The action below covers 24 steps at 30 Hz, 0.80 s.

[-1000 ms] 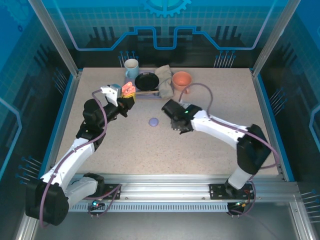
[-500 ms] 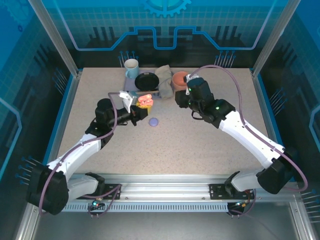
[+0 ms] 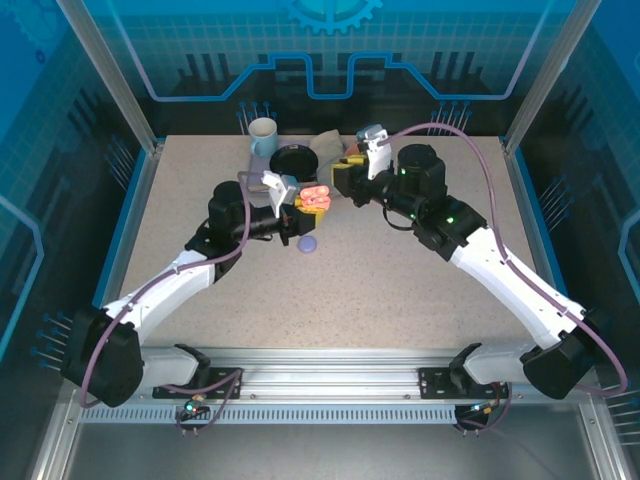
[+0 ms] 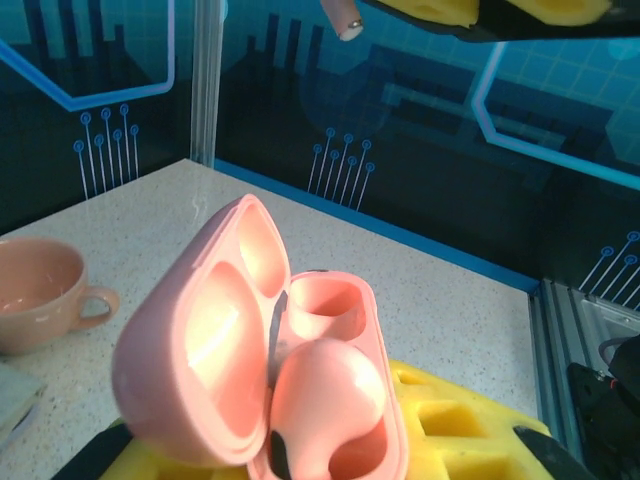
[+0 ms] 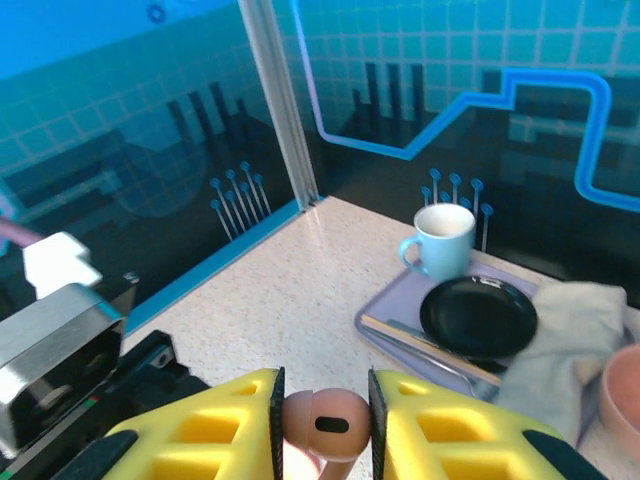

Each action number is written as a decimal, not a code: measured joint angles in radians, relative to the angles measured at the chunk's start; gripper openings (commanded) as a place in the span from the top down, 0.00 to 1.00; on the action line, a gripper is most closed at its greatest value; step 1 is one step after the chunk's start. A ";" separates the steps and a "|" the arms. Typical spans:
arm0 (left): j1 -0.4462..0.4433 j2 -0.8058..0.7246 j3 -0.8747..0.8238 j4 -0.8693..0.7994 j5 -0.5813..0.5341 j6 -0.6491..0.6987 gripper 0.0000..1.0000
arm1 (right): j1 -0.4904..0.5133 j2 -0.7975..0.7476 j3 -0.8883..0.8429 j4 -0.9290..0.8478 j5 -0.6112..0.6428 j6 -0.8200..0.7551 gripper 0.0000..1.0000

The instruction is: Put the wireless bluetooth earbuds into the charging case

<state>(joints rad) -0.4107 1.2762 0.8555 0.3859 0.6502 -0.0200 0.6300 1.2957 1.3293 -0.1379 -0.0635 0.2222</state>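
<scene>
My left gripper (image 3: 303,206) is shut on an open salmon-pink charging case (image 3: 316,197), held up above the table. In the left wrist view the case (image 4: 205,360) has its lid swung left. One pink earbud (image 4: 325,400) sits in the near socket and the far socket (image 4: 325,305) is bare. My right gripper (image 3: 345,181) hovers just right of the case, shut on a second pink earbud (image 5: 322,425) pinched between its yellow fingers (image 5: 440,430). That earbud's stem (image 4: 348,18) shows at the top of the left wrist view. A closed lavender case (image 3: 308,243) lies on the table below.
At the back stands a purple tray (image 5: 395,320) with a black plate (image 5: 478,315) and a light blue mug (image 5: 443,238). Beside it are a grey cloth (image 5: 565,335) and a salmon cup (image 4: 40,295). Glass walls ring the table.
The right gripper rose from the table beside the lavender case and swung back and left toward the pink case. The left gripper carried the pink case rightward to meet it.
</scene>
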 measured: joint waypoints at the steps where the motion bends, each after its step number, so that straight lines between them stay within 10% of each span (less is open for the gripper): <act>1: 0.000 0.005 0.010 0.000 0.003 0.000 1.00 | -0.001 -0.005 -0.002 0.007 -0.015 -0.009 0.72; 24: 0.000 0.029 0.148 -0.039 0.093 0.002 1.00 | -0.010 -0.037 -0.056 0.097 -0.141 -0.054 0.75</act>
<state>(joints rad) -0.4107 1.3048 1.0035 0.3470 0.7437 -0.0177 0.6205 1.2583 1.2732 -0.0410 -0.2043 0.1680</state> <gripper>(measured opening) 0.238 0.258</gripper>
